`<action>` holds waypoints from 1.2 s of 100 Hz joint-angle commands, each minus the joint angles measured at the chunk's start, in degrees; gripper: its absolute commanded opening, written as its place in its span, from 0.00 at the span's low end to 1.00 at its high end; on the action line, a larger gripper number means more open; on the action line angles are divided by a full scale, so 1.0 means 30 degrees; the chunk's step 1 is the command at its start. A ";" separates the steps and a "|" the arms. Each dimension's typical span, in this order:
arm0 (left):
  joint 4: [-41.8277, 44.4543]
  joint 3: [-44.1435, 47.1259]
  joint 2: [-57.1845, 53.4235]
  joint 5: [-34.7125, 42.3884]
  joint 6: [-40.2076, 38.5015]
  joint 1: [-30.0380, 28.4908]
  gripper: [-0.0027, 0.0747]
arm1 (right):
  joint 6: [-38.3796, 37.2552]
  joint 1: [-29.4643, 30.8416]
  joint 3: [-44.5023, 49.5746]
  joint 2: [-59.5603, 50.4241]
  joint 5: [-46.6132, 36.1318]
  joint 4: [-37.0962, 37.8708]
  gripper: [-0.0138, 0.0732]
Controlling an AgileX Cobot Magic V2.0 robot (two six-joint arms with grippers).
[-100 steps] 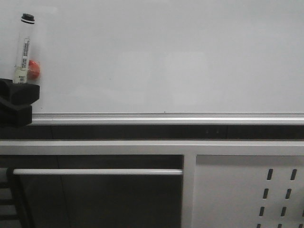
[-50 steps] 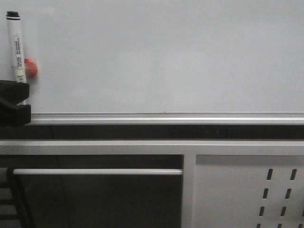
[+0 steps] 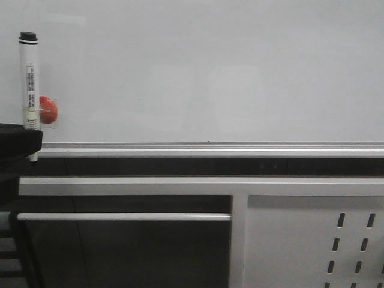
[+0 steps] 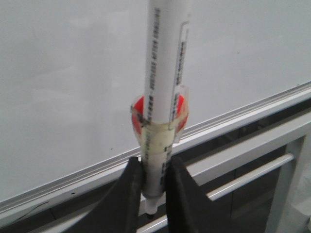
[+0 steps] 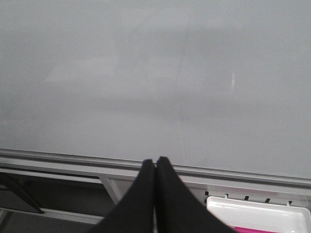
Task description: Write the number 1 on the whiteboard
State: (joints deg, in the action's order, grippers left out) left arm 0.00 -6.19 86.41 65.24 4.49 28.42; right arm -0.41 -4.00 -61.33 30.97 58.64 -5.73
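The whiteboard [image 3: 210, 72] fills the upper part of the front view, glossy and blank; no number 1 shows on it. At its far left a white marker pen [image 3: 30, 84] stands upright, black end up. A red disc [image 3: 48, 110] is taped to its barrel. My left gripper [image 3: 27, 139] is shut on the pen's lower part. In the left wrist view, the black fingers [image 4: 133, 179] of my left gripper [image 4: 154, 166] clamp the pen [image 4: 163, 87], whose narrow tip pokes out below them. My right gripper [image 5: 155, 161] is shut on nothing, facing the board [image 5: 146, 73].
A silver rail [image 3: 210, 147] runs along the board's bottom edge. Below it are a grey frame beam [image 3: 180, 185], a horizontal bar [image 3: 120, 216] and a perforated grey panel [image 3: 312, 240]. A white tray [image 5: 257, 211] holding something pink sits below the board on the right.
The pen, tilted a second ago, now stands upright. It swung left, then came back right and lower. The left gripper has sunk with it, still shut on the pen.
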 commanded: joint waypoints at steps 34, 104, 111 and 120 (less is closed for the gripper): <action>0.4443 0.0235 -0.2564 0.4274 -0.1323 0.0096 0.01 | 0.0136 -0.0055 -0.0477 0.0328 -0.1263 -0.0071 0.09; 1.4411 -0.3889 -0.2564 -0.3955 -0.7825 0.0096 0.01 | 0.0136 -0.0055 -0.0477 0.0737 -0.1743 -0.1836 0.09; 1.7571 -0.5357 -0.2564 -0.5972 -1.0582 0.0096 0.01 | 0.0136 -0.0055 -0.0477 0.0974 -0.1062 -0.2352 0.09; 2.2661 -0.7415 -0.2635 -0.8210 -1.5421 0.0108 0.01 | 0.0624 -0.0055 -0.0477 0.1522 0.0183 -0.2391 0.09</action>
State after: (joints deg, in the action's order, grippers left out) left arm 56.21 -22.14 80.00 43.60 -28.60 28.42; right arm 0.00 -4.00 -61.33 33.37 59.79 -11.86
